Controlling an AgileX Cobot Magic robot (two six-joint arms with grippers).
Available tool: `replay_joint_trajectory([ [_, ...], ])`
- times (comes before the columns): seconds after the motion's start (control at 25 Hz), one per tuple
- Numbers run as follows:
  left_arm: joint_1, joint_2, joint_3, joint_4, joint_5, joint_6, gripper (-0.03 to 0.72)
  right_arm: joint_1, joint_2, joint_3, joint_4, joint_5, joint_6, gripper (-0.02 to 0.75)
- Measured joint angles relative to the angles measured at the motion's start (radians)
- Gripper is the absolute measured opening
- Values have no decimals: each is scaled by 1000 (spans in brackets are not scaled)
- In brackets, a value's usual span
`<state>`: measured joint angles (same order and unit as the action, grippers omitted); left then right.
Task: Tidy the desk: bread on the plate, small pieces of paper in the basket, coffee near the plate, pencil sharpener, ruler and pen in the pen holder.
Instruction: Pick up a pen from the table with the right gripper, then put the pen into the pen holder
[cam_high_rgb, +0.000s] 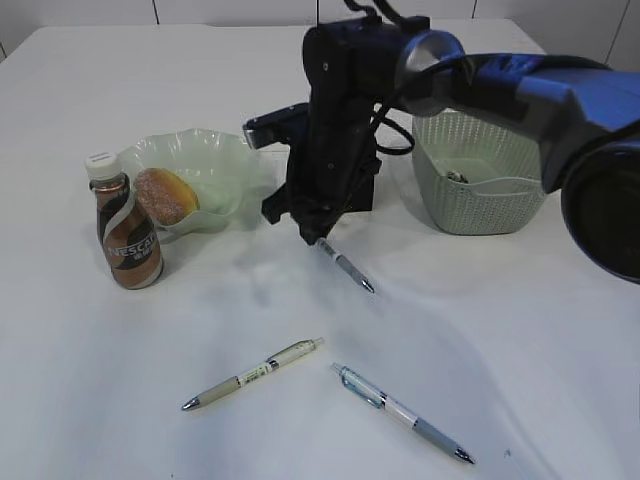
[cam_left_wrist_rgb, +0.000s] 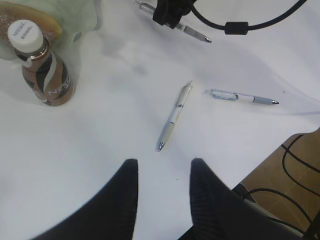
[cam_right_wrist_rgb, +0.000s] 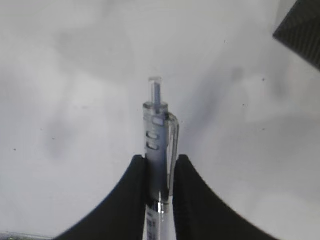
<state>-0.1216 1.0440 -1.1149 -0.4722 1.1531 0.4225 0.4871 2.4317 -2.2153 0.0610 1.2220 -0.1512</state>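
While my right hand pinched one pen slanting off the tabletop, its holder was partly visible; left hand hung part-open, empty.

The right arm reaches in from the right edge across the middle, wrist bent downward. The right gripper is clamped on a pen, fingers pressing both sides. The left gripper hovers at the near side, jaws apart, holding nothing.
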Motion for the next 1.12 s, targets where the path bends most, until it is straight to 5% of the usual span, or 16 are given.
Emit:
replay_joint_trajectory([
  [0.48,0,0,0,0,-1,0,243,0,-69,-162,6,-9,0,119],
  [1.12,0,0,0,0,-2,0,239,-7,-69,-210,6,-399,0,119],
])
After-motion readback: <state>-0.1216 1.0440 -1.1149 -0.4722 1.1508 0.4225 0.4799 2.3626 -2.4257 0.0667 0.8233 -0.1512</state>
